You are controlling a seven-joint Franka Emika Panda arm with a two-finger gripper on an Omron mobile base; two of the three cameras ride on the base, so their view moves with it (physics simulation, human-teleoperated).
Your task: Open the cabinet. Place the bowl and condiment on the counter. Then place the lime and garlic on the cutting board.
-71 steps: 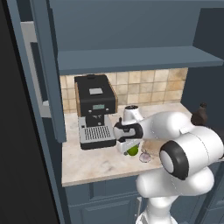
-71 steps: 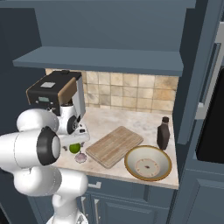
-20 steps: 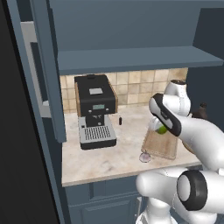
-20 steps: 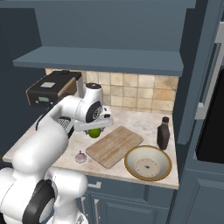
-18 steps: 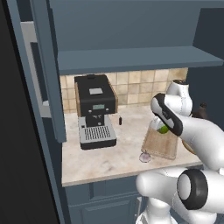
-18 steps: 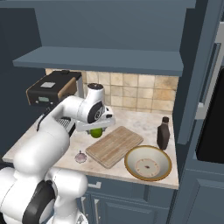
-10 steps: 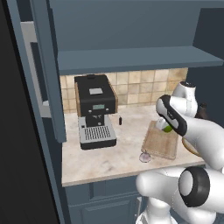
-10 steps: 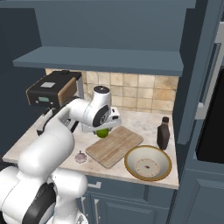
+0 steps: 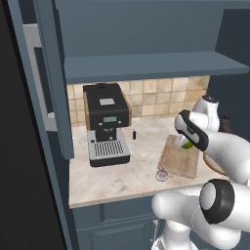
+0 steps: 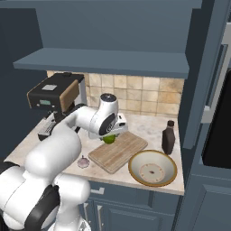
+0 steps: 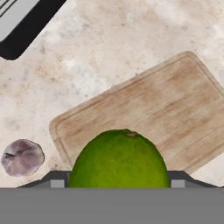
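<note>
Green lime (image 11: 119, 158) clamped in tool (image 11: 119, 181) above cutting board (image 11: 144, 113), garlic (image 11: 22, 157) just beside it

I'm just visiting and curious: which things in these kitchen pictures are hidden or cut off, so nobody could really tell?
- Lime: the hand view's bottom edge cuts off its underside; in the right base view the arm covers only its top.
- Pincer: fingertips hidden behind the lime, so their contact is unclear.
- Bowl: left base view, mostly behind the arm.
- Condiment: left base view, mostly behind the arm; its label is too small to read in the right base view.
</note>
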